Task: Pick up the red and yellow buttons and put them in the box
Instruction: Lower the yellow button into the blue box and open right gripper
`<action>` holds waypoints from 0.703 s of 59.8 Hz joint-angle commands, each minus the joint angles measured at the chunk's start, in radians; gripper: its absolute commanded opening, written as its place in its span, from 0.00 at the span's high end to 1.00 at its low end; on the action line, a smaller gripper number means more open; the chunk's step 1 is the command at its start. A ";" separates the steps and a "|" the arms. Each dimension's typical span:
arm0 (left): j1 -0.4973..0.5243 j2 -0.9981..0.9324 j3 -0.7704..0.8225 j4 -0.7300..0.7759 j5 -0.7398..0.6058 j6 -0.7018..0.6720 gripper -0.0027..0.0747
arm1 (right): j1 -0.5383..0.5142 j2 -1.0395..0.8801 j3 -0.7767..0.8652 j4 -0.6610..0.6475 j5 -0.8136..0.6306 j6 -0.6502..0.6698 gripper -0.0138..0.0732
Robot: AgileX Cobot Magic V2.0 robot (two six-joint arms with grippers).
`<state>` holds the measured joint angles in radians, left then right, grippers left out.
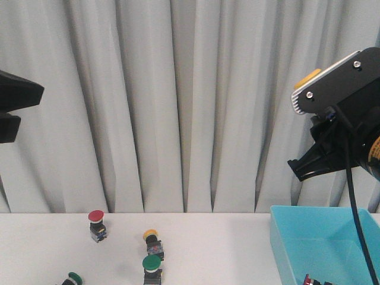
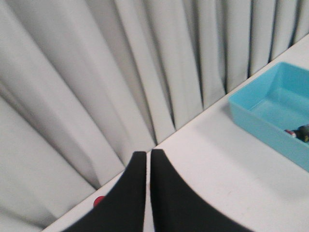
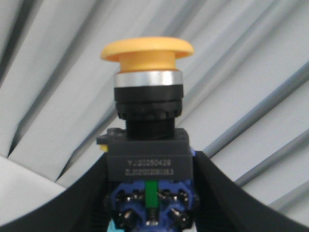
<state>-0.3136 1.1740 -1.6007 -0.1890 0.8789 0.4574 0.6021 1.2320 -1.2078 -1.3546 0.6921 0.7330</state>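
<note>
My right gripper (image 3: 149,193) is shut on a yellow button (image 3: 147,96), clamping its black-and-blue body with the cap pointing away from the wrist. In the front view that arm (image 1: 347,113) hangs high above the turquoise box (image 1: 285,231), and the held cap (image 1: 307,78) peeks over it. A red button (image 1: 97,224) and another yellow button (image 1: 153,240) stand on the white table at the left. My left gripper (image 2: 148,159) is shut on nothing, raised above the table's back edge. A red-capped piece (image 1: 309,279) lies inside the box.
Two green-capped buttons (image 1: 152,268) (image 1: 72,278) stand near the front, one of them close to the yellow one. A grey curtain (image 1: 178,101) closes off the back of the table. My left arm (image 1: 15,104) juts in at the left edge, well above the table.
</note>
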 commanded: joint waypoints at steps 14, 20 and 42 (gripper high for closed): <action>0.002 -0.014 -0.024 -0.005 -0.071 -0.026 0.97 | -0.162 0.013 -0.148 0.119 -0.091 0.044 0.85; 0.002 -0.014 -0.024 -0.005 -0.071 -0.026 0.97 | -0.295 0.040 -0.205 0.329 -0.152 -0.031 0.85; 0.002 -0.014 -0.024 -0.005 -0.049 -0.026 0.97 | -0.654 0.312 -0.225 1.093 -0.084 -0.514 0.85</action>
<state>-0.3136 1.1740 -1.6007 -0.1804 0.8864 0.4414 0.0100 1.5084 -1.4012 -0.4202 0.6231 0.3544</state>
